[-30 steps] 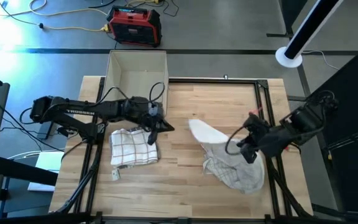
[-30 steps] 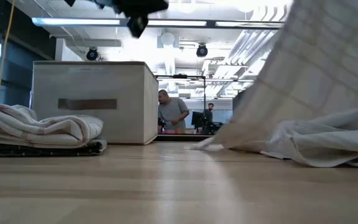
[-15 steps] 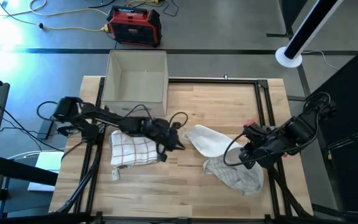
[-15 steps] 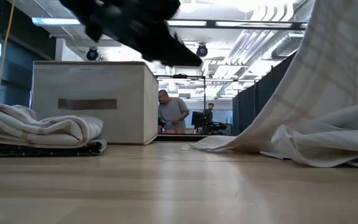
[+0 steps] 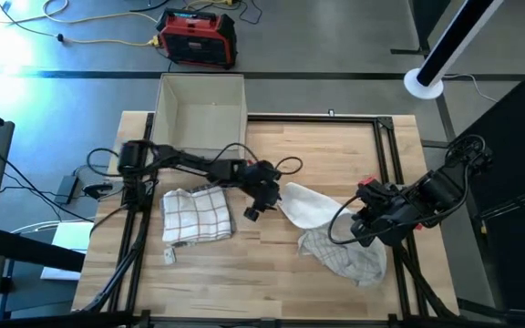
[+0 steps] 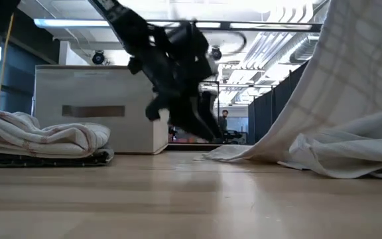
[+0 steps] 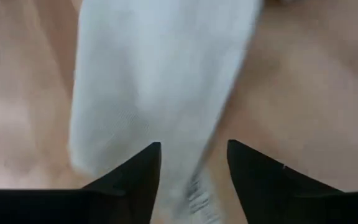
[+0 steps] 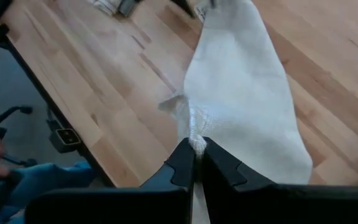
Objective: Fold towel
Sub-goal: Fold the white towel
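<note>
Reaching farther across the surface than a second ago, the left gripper is now hovering at the near edge of the loose white towel, its fingers standing apart with nothing between them. The right gripper is staying at the right side, fingers pinched together on a bunched fold of that towel, which is trailing up from the wood toward it. At least three cloths are showing: this loose one and, at the left, a folded checked towel lying on a dark dotted folded one. One open beige box is sitting at the far left corner; it seems to be holding nothing, though its floor is partly shadowed.
</note>
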Controlling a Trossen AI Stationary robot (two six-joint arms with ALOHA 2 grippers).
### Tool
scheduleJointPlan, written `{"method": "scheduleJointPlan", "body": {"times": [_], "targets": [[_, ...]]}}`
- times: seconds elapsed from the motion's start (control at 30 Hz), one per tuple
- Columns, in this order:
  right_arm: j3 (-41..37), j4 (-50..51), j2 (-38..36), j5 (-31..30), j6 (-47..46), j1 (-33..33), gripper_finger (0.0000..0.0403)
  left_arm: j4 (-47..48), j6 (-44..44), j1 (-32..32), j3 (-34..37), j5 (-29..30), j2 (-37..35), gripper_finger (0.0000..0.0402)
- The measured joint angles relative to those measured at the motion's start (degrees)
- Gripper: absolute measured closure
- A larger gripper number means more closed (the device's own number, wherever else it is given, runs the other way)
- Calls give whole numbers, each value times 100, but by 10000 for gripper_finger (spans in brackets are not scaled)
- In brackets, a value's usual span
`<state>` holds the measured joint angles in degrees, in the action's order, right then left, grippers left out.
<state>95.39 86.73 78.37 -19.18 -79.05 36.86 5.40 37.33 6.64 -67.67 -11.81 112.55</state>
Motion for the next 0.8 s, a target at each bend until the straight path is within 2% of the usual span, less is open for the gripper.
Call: {"method": "scheduleJointPlan", "body": {"times": [0.13,0.3,0.43,0.57,0.6,0.8], "targets": [[0,-43,0,0,2,0,399,100,295,140,-140,600,324,211],[0,-35,0,1,332,0,399,358,455,242,-360,414,496,228],[0,-13,0,-7,587,0,399,563,146,248,-488,283,631,277],[0,28,-1,-89,598,0,399,778,-383,240,-532,268,760,374],[-1,25,-2,-127,578,0,399,826,-612,238,-535,261,776,386],[0,-16,0,-517,436,0,399,1364,-1940,227,-484,90,372,398]]}}
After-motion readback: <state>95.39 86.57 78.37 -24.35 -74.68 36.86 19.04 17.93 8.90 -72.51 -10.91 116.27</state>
